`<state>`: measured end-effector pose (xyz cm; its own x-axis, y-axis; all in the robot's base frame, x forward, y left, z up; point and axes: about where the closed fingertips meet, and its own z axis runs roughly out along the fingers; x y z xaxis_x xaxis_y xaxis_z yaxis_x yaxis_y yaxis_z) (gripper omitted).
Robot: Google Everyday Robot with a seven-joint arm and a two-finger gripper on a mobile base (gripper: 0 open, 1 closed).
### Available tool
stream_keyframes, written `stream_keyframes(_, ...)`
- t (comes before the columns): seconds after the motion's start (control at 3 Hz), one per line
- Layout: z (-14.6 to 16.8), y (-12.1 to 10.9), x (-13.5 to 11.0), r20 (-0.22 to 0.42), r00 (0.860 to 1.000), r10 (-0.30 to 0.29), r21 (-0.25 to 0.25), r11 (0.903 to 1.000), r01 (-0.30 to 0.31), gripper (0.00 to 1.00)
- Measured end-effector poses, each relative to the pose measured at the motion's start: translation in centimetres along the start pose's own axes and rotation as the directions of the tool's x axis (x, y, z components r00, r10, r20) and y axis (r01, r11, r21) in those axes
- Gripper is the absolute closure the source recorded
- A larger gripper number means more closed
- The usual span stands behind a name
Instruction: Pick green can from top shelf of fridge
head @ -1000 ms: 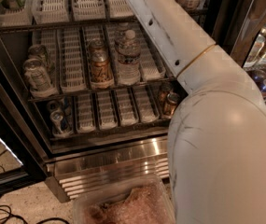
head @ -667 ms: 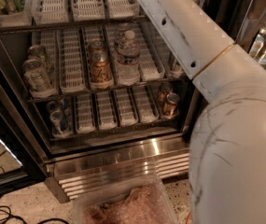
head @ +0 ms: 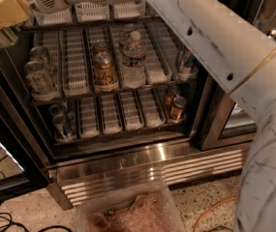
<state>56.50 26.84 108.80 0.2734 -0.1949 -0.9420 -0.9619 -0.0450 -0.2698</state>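
Observation:
My gripper (head: 3, 17), with yellowish pads, is at the upper left corner of the camera view, in front of the left end of the top shelf (head: 91, 12), a wire rack with white slotted trays. My white arm (head: 210, 37) runs from the lower right across the open fridge (head: 26, 129) to it. The green can shows in the gripper, sticking out below the pads.
On the middle shelf stand silvery pale cans (head: 38, 75), orange-brown cans (head: 103, 67) and a water bottle (head: 133, 57). The lower shelf holds cans at the left (head: 60, 123) and orange-brown cans at the right (head: 175, 104). A steel grille (head: 152, 170), a plastic bin (head: 128, 211) and floor cables (head: 2, 221) lie below.
The arm's elbow has swung right and slightly down, out of the lower middle of the view. The gripper now shows lower at the upper left corner.

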Motion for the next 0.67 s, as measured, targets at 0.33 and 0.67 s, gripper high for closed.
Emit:
stream_keyframes(0.33, -0.4, 1.0, 0.9, -0.032, 0.999, 0.025, -0.011, 0.9996, -0.025, 1.00)
stream_keyframes(0.67, -0.8, 1.6, 1.9, -0.052, 0.998, 0.048, -0.010, 0.9988, -0.048, 1.00)
